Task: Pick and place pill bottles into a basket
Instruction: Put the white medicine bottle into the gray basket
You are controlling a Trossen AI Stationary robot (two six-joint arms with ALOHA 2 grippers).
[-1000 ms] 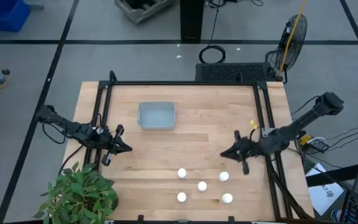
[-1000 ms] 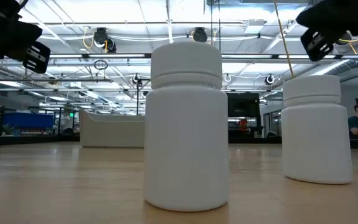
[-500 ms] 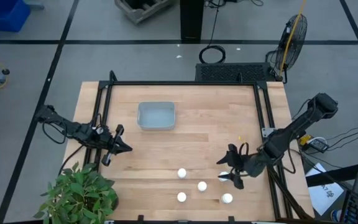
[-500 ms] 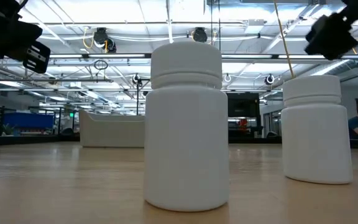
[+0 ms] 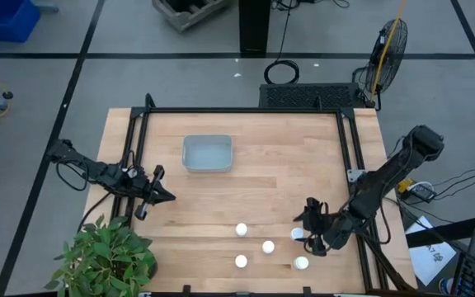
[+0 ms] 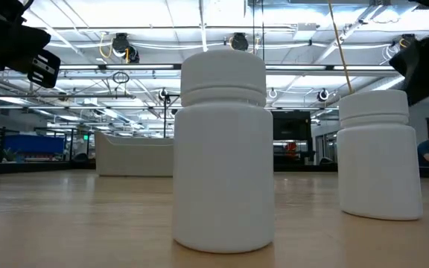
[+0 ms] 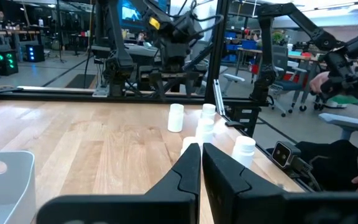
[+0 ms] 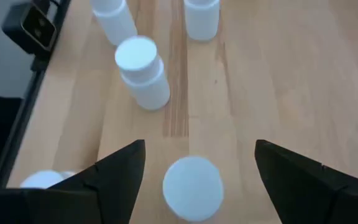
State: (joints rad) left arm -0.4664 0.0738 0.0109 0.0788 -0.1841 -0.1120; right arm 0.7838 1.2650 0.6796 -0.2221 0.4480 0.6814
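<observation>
- On the table point(image 5: 262, 177), toward its far left: the basket point(image 5: 207, 153).
- Near the front edge, right of centre: five pill bottles point(image 5: 268, 247), standing well apart from the basket.
- Directly over the rightmost bottle of the back row: right gripper point(image 5: 310, 234), fingers spread either side.
- At the left table edge: left gripper point(image 5: 165, 196).
- Off the front left corner: a plant point(image 5: 105, 257).

Right hand point(image 5: 308, 234) spread wide, lowered; left hand point(image 5: 165, 196) closed, idle

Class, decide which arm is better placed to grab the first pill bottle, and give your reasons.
Right. The right gripper hangs open directly over a pill bottle, which sits between its fingers. The left gripper waits shut at the table's far-left edge.
</observation>
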